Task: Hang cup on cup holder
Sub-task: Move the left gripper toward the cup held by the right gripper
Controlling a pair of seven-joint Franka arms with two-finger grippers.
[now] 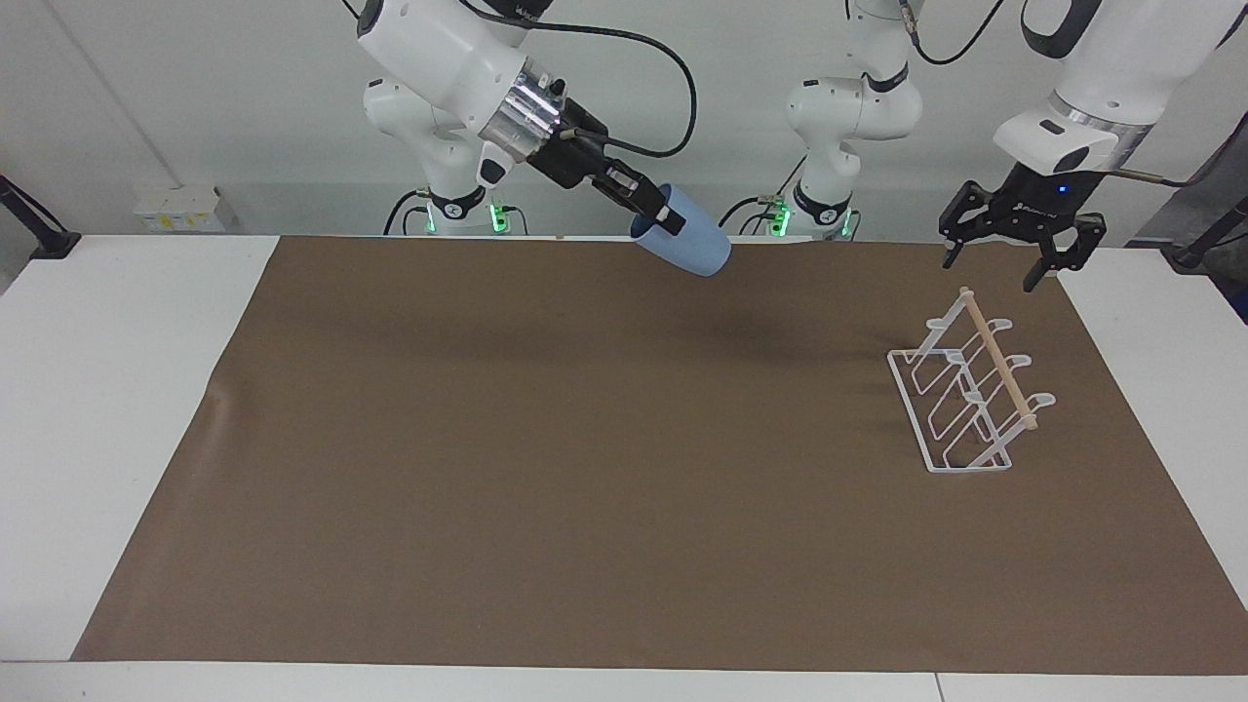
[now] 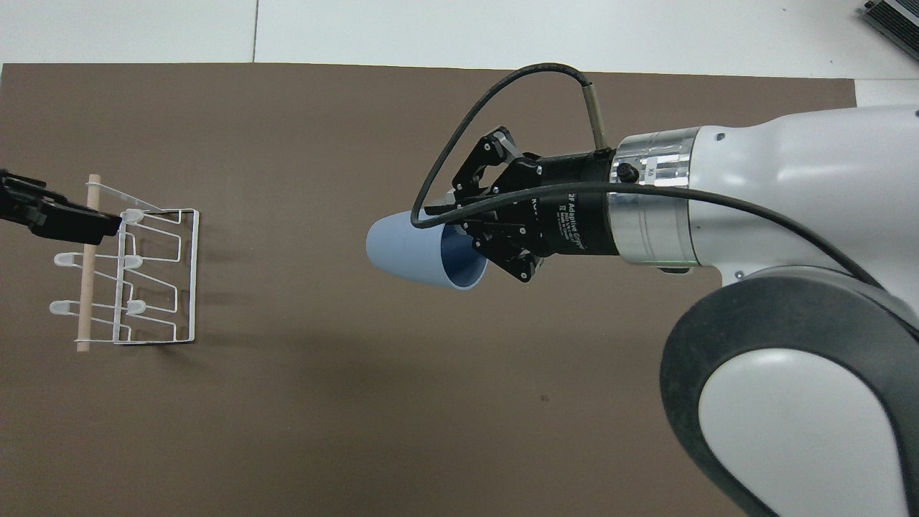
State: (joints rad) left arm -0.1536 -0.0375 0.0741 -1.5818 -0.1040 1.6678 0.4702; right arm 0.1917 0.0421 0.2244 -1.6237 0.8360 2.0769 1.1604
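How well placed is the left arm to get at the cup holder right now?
Probably well placed. The left gripper hangs open in the air by the cup holder, at the end nearer the robots, with nothing between them. The cup is up in the right gripper, over the mat's middle.
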